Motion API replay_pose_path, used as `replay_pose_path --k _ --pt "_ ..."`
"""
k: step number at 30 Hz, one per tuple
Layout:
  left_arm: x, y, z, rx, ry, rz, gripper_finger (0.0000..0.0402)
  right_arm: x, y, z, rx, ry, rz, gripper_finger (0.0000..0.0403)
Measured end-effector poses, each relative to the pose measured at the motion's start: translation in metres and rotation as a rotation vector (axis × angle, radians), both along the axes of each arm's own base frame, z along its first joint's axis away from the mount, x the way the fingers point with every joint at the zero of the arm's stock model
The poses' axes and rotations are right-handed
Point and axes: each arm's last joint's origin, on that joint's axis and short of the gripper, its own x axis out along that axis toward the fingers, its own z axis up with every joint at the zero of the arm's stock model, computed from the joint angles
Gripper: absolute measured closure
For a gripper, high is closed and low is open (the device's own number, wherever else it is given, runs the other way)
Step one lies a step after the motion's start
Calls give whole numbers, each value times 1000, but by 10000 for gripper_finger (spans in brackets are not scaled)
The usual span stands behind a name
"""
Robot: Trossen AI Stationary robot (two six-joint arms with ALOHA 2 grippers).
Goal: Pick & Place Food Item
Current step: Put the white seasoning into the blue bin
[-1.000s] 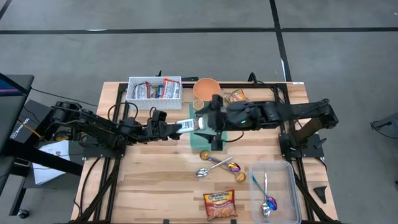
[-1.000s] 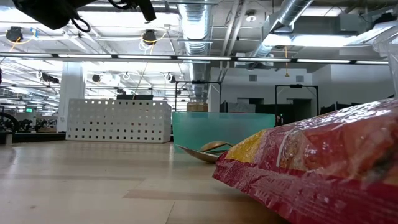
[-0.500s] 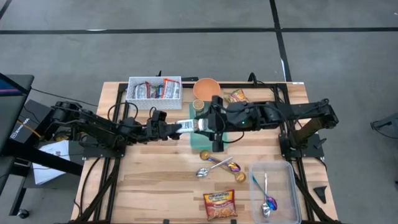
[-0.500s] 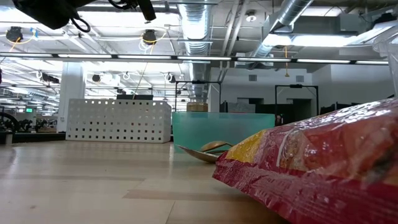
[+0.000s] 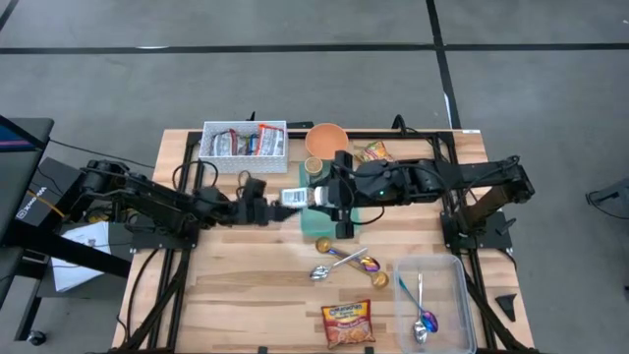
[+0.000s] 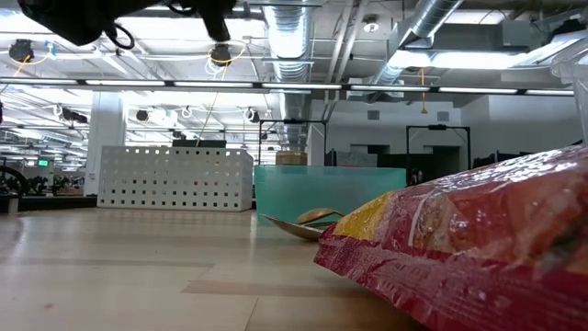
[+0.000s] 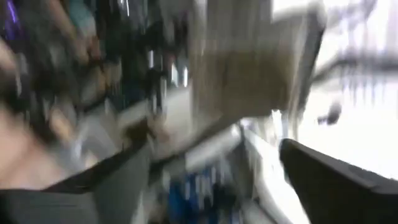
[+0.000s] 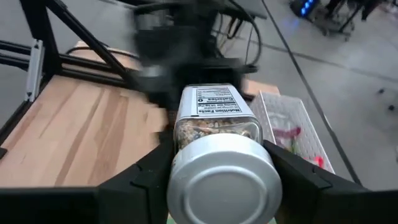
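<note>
The jar point(image 8: 217, 140) of food, a clear one with a silver lid and a nutrition label on its side, hangs above the middle of the wooden table point(image 5: 246, 285), lying on its side and clamped between the two dark fingers of the right gripper point(image 5: 322, 196), which closes on it near the lid end. The left gripper point(image 5: 263, 210) sits just to the left of the jar's far end with its fingers spread apart, holding nothing (a narrow gap shows between it and the label in the overhead view). Below the jar stands a green bin. Toward the far edge stand a white perforated basket point(image 5: 244, 144) of packets and an orange bowl point(image 5: 326, 139). Nearer, three spoons point(image 5: 344, 262) lie beside the green bin, a red snack bag point(image 5: 348, 324) rests at the near edge, and a clear bin point(image 5: 434, 300) on the right holds more spoons.
</note>
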Motion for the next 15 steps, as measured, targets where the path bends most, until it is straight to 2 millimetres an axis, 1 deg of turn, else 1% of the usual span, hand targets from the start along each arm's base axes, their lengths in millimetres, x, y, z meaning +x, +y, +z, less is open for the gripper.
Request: replay_pose_path --k 1,2,3,4,6,8,10,13,15 --pt "0 -2 -4 27 27 -59 32 -2 -2 0 10 7 -11 207" --pt "0 -4 -7 51 44 -118 20 -4 -4 1 21 16 -23 207" --pt "-1 -7 -9 68 50 -179 18 -7 -7 1 31 30 -36 207" --pt "-2 -10 -10 78 51 -230 25 -11 -10 0 38 59 -48 207" --pt "-4 -14 -9 96 32 -298 46 -16 -16 -2 56 105 -80 207" --pt "-8 -17 -4 123 -27 -327 71 -19 -24 -4 102 142 -97 207" --pt "-11 -17 5 155 -109 -316 99 -23 -34 -8 171 198 -101 207" --pt "-16 -16 23 226 -208 -260 148 -23 -45 -9 265 215 -116 207" --pt "-21 -15 32 294 -257 -212 190 -18 -53 -16 307 245 -131 207"
